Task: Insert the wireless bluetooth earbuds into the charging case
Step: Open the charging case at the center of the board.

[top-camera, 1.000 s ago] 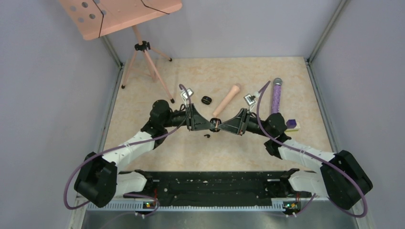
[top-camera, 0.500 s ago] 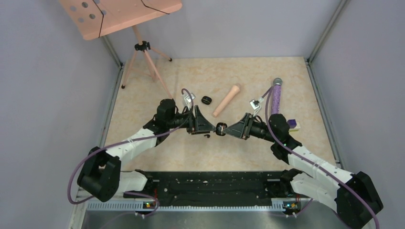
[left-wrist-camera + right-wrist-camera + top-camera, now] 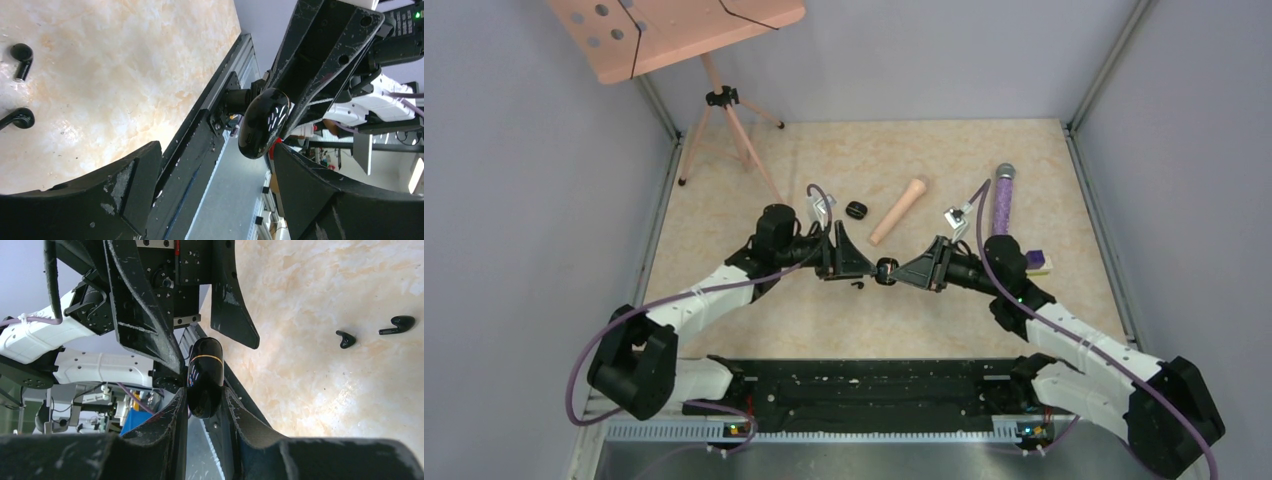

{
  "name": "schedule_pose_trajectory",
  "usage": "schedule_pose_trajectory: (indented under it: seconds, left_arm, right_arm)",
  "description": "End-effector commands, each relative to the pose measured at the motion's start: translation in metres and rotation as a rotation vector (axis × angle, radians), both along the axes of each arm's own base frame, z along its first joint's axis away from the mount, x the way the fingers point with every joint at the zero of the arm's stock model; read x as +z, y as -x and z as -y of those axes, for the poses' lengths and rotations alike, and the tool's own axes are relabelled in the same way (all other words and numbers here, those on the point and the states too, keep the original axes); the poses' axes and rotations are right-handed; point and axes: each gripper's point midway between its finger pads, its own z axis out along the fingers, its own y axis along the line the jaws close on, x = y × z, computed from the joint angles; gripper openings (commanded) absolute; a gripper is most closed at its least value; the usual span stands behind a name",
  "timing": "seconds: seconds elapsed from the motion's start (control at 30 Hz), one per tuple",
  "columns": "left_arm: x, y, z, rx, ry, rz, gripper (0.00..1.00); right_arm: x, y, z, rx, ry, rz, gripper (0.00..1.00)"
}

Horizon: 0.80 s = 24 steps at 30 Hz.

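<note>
The charging case (image 3: 885,270), a glossy black pebble with its lid down, hangs above the table between the two arms. My right gripper (image 3: 896,272) is shut on it, and the right wrist view shows the case (image 3: 205,375) pinched between both fingers (image 3: 177,410). My left gripper (image 3: 871,268) faces it with its jaws wide open. In the left wrist view the case (image 3: 262,122) sits just beyond the mouth of that left gripper (image 3: 215,150), near one finger (image 3: 300,170). Two earbuds (image 3: 857,284) lie on the table below, separate in the wrist views: one earbud (image 3: 22,54), the other earbud (image 3: 17,118).
A black rounded lump (image 3: 856,209) and a pink handle (image 3: 899,210) lie behind the grippers. A purple wand (image 3: 1002,200) and a purple-and-white cube (image 3: 1036,262) are at the right. A pink tripod stand (image 3: 724,100) occupies the back left. A black rail (image 3: 874,385) runs along the near edge.
My left gripper has let go of the case and opened wide. The right gripper kept the case and carried it slightly right and toward the near edge.
</note>
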Motion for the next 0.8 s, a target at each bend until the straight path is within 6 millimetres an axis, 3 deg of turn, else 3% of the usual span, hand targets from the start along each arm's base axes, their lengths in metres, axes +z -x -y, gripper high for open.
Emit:
schedule_pose_trajectory:
  seconds: [0.0, 0.23, 0.77]
  left_arm:
    - [0.016, 0.005, 0.009, -0.07, 0.019, 0.072, 0.87]
    - [0.006, 0.002, 0.011, -0.062, -0.01, 0.053, 0.86]
    - [-0.015, -0.007, 0.009, -0.036, -0.094, 0.028, 0.86]
  right_arm:
    - [0.032, -0.007, -0.004, 0.011, -0.055, 0.085, 0.0]
    - [0.045, -0.001, -0.005, 0.035, -0.094, 0.102, 0.0]
    - [0.051, 0.009, -0.003, 0.062, -0.106, 0.1, 0.0]
